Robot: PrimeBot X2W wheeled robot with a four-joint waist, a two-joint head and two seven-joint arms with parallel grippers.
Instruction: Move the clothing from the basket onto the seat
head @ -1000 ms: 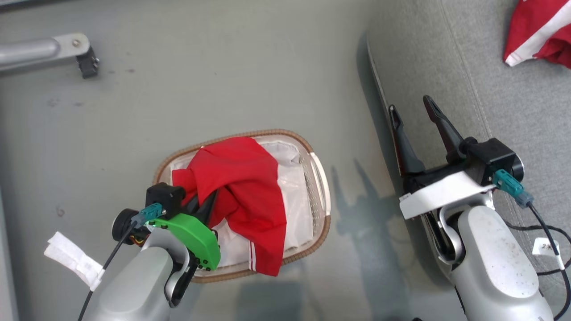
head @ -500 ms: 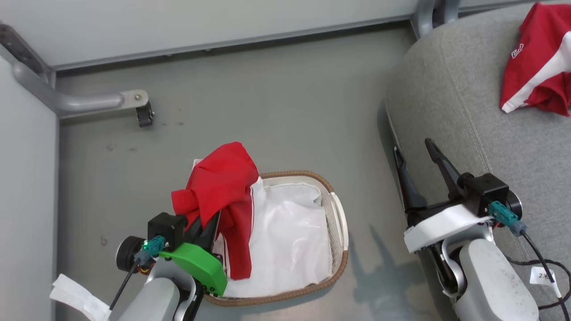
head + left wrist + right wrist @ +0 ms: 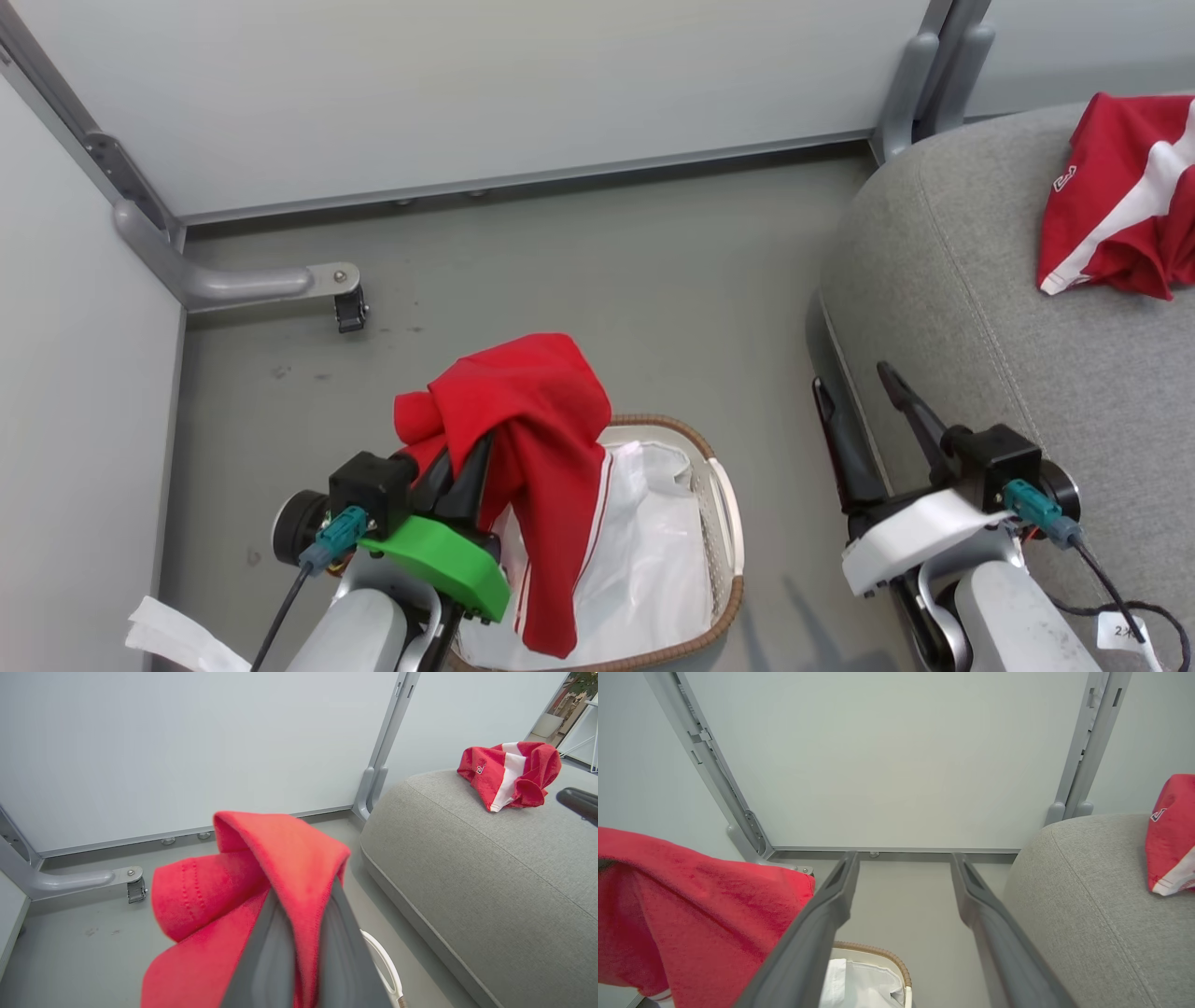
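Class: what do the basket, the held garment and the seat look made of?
Basket: probably glossy white plastic, perforated wall, woven-look brown rim. Garment: soft matte red cloth; it drapes in folds. Seat: grey woven upholstery, stitched seam.

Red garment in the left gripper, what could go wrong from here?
The left gripper pinches only a fold of the red garment, so it may slip. Its hem dangles over the basket and could snag the rim. The open right gripper stands between it and the seat.

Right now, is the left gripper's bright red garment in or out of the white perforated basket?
Out, held up: left gripper pinches the red fabric garment above the brown-rimmed white basket; whether its hem touches inside, cannot tell.
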